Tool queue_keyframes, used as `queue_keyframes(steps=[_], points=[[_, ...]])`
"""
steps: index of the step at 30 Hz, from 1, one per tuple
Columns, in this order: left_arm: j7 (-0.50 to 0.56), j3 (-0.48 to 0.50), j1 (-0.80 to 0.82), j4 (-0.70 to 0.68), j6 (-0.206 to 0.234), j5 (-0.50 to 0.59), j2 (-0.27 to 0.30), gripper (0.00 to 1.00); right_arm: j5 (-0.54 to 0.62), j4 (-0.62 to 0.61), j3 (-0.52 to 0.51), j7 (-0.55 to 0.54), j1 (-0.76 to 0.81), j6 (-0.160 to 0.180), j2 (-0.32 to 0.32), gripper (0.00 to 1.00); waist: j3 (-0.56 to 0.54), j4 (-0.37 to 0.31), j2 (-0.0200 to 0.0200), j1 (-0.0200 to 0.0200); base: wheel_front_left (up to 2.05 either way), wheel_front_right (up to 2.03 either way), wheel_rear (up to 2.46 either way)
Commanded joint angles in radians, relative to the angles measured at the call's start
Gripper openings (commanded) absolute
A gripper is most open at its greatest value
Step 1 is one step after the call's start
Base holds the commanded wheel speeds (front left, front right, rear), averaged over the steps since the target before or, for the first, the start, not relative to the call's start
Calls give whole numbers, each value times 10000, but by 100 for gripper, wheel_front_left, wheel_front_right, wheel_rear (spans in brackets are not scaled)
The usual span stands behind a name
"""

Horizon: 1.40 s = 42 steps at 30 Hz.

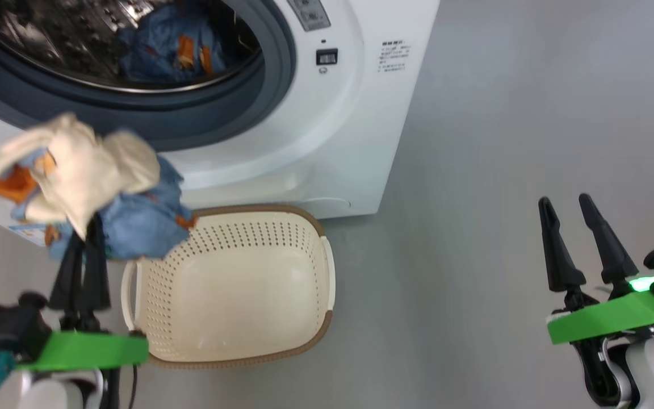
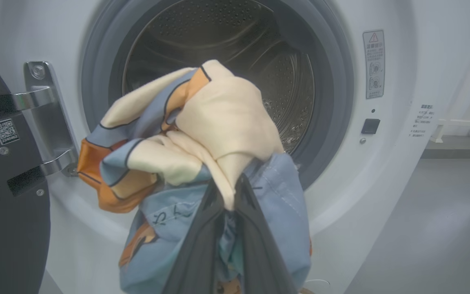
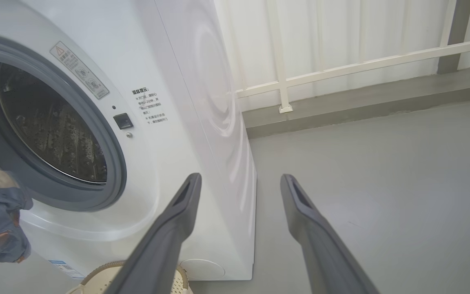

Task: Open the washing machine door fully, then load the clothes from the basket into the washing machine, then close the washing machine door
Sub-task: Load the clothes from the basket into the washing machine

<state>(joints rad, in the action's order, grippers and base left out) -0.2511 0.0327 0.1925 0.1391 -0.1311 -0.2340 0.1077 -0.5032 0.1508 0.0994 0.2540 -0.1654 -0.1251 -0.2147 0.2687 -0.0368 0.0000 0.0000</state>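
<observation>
Left claw (image 2: 226,192) clamps shut on clothes (image 2: 222,118), lifted near the open drum (image 2: 239,49), likely for loading. Right claw (image 1: 563,199) gapes wide, empty, parked clear at right.

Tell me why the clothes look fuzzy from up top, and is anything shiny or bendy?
Head view: the clothes are smeared, maybe motion blur, while the basket is crisp. Left wrist view: the clothes are sharp, and the drum glints. Right wrist view: the wide lens tilts the machine and makes the right gripper look huge.
</observation>
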Motion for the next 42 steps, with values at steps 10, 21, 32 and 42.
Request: queue_keyframes(steps=[10, 21, 32, 42], points=[[-107, 442, 3558, 1152, 4, -113, 1014, 0, -23, -387, 293, 78, -1226, -56, 281, 100, 1951, -722, 0, 0, 0, 0, 0], [-107, 398, 7395, 3916, 4, -92, 2080, 0, -55, -430, 532, 78, -2138, -56, 716, 100, 3219, -1551, 0, 0, 0, 0, 0], [-107, 440, 10127, 6019, 9, 611, 2962, 49, -129, -437, 769, 78, -2579, -56, 1069, 100, 3904, -2378, 0, 0, 0, 0, 0], [-107, 717, 10129, 6289, 34, 883, 2829, 100, -70, -420, 672, 78, -2617, -56, 1097, 100, 3885, -2329, 0, 0, 0, 0, 0]])
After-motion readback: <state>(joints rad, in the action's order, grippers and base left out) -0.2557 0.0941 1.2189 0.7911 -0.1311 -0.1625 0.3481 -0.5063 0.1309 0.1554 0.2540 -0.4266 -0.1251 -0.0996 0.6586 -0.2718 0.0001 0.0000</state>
